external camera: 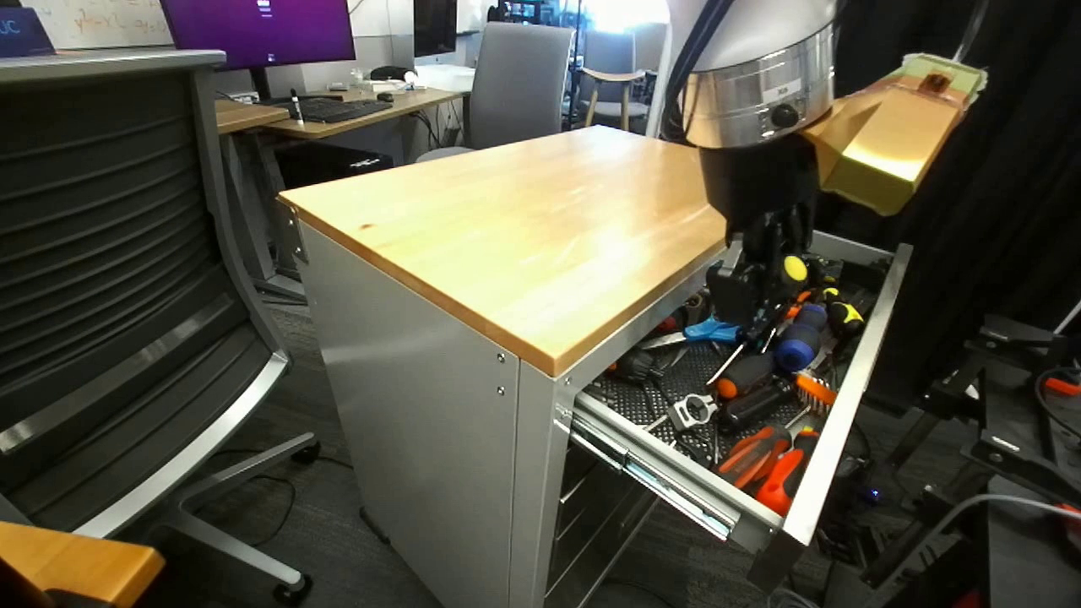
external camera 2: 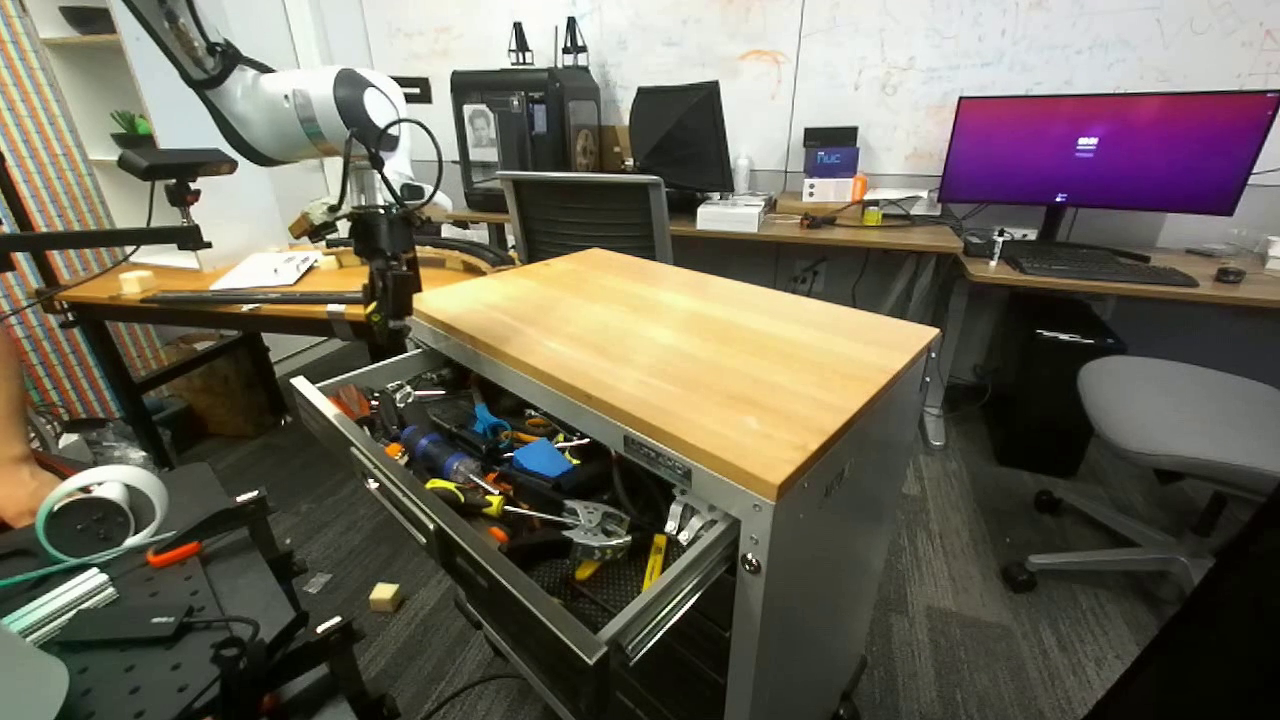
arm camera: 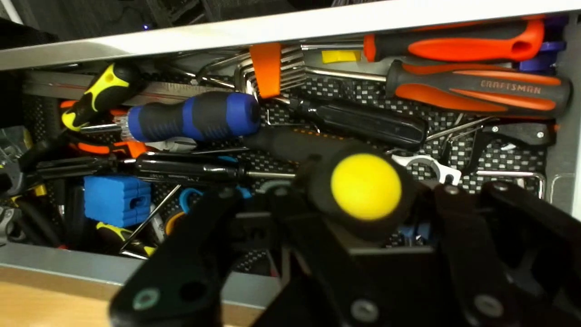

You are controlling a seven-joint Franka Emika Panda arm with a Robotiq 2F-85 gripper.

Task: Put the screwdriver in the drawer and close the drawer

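The screwdriver is mostly black with a round yellow end cap that faces the wrist camera. The yellow cap also shows in an exterior view. My gripper is partly open around the screwdriver, whose lower part is hidden by the fingers. In an exterior view the gripper hangs over the far end of the drawer. The grey metal drawer is pulled open; its pale front shows in an exterior view and its front rim in the wrist view.
The drawer holds many tools: a blue-black screwdriver, orange Craftsman handle, blue block and hex keys. The cabinet's wooden top is beside the arm. A black cart stands before the drawer.
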